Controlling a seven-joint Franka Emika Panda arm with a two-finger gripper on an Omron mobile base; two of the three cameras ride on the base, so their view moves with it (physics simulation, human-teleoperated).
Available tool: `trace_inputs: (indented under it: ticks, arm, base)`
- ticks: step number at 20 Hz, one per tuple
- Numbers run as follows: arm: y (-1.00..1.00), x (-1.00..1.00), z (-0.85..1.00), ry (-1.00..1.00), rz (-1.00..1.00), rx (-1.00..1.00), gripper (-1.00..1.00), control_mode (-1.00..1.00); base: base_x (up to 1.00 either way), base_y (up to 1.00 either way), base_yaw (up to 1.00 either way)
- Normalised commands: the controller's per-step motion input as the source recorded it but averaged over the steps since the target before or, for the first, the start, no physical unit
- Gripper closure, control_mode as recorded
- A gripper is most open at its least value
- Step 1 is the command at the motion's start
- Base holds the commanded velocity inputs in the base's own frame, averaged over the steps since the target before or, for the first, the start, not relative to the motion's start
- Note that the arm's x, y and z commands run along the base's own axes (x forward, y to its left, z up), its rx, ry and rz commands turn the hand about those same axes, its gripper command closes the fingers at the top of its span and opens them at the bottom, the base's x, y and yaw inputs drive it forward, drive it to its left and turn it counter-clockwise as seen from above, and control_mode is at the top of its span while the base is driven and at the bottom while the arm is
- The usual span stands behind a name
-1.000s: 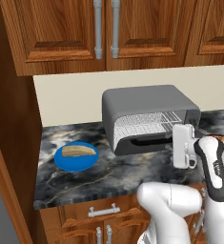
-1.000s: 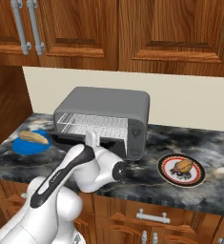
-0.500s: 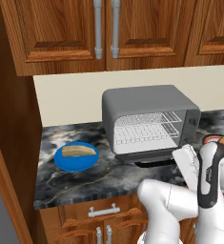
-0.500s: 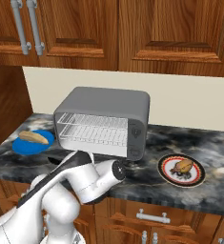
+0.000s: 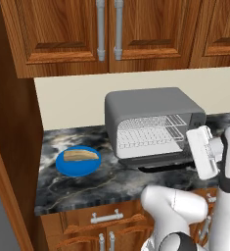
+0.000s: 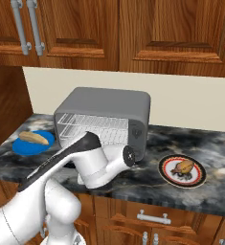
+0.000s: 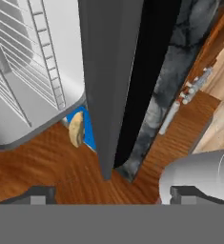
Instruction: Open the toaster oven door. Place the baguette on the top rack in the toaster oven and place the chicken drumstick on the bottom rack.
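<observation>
Boxy grey toaster oven (image 5: 153, 105) sits door-down, wire racks bare. Crusty baguette (image 5: 78, 155) on a round blue plate (image 5: 70, 167), lumpy drumstick (image 6: 183, 167) on a red-rimmed one (image 6: 198, 174). Hand (image 7: 112, 194) spread wide.

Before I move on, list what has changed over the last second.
The toaster oven door swung down fully open; the gripper let go, opened and drew back. The baguette and chicken drumstick stayed put.

Baguette (image 5: 78, 155) on plate (image 5: 67, 168) left of toaster oven (image 5: 153, 122); drumstick (image 6: 183, 166) on its right.
</observation>
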Motion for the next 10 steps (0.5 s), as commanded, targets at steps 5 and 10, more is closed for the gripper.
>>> trace_inputs:
  ticks: [5, 10]
  arm:
    - [-0.06, 1.00, 0.05, 0.09, 0.00, 0.06, -1.00, -1.00]
    - [-0.05, 0.67, -0.97, -0.02, 0.00, -0.06, -1.00, -1.00]
  base:
    - [0.00, 0.00, 0.00]
    - [0.00, 0.00, 0.00]
